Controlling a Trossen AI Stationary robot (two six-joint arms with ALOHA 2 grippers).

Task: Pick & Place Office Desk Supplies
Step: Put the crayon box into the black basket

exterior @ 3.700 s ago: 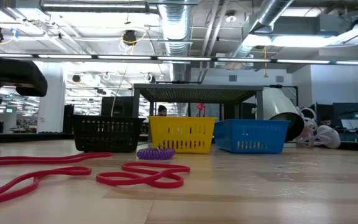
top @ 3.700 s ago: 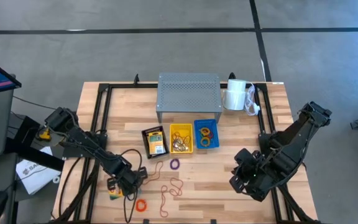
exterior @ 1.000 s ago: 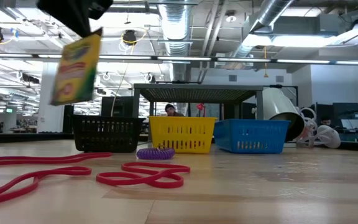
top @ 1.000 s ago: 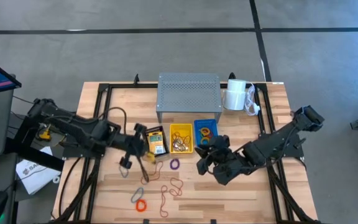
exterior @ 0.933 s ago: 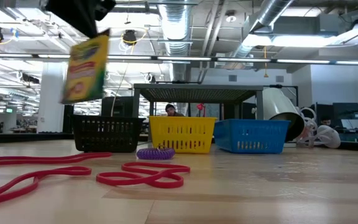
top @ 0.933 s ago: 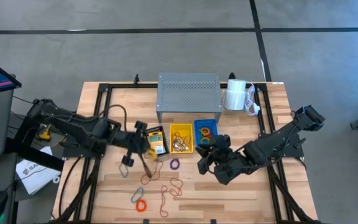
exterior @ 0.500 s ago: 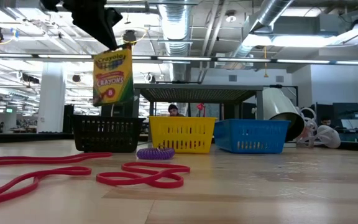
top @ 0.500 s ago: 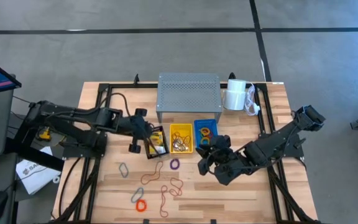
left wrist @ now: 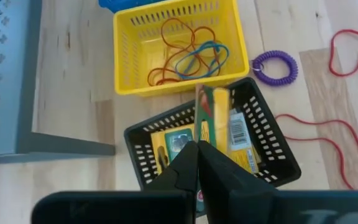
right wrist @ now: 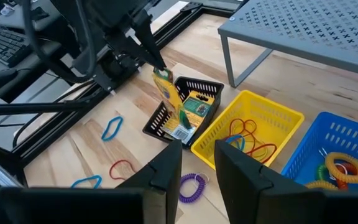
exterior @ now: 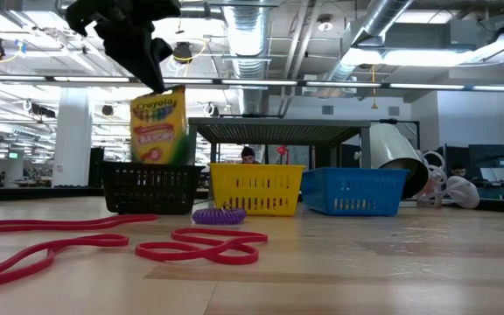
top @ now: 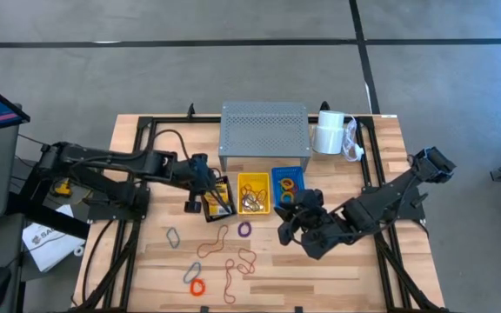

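Crayon box (exterior: 157,125) held upright by its top edge in the left claw (exterior: 138,52), lower end dipped into the black basket (exterior: 151,187). Second crayon box (left wrist: 178,143) lying flat on the floor of that basket, barcode panel beside it. Black basket (top: 217,198) stood on the desk (top: 355,265) at the left end of a row of three, yellow basket (top: 253,193) in the middle, blue basket (top: 289,187) at the right. Tangled orange and blue rubber bands (left wrist: 188,55) seen in the yellow basket; coiled bands in several colours (right wrist: 340,170) seen in the blue one.

Purple coil (top: 244,229) lay on the desk just in front of the yellow basket. Red rubber-band loops (exterior: 201,248) lay nearer the front edge, with a grey loop (top: 172,236), a blue loop (top: 190,274) and an orange ring (top: 198,286) spread to the left. Grey perforated riser (top: 263,130) stood behind the baskets, white roll (top: 327,132) to its right.

Right claw (top: 290,223) hovered near the blue basket's front, fingers parted and gripping nothing.
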